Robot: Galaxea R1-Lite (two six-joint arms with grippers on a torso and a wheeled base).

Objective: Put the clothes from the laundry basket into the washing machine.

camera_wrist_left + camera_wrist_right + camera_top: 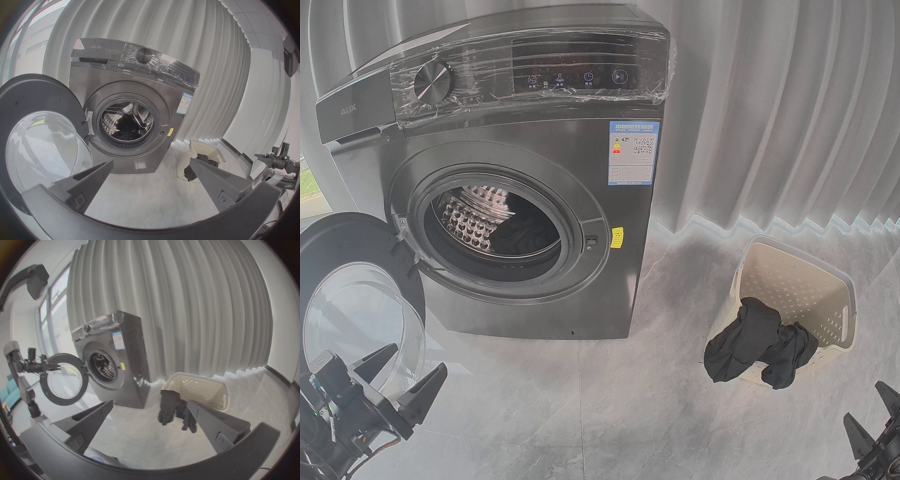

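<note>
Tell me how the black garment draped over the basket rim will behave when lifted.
Probably floppy: the garment droops in folds over the basket rim. Lifted, it would likely sag and trail. The basket looks light and might shift.

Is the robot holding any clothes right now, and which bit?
Nothing is held. The left gripper and the right gripper are both open and empty. The black clothes hang over the rim of the laundry basket, untouched.
</note>
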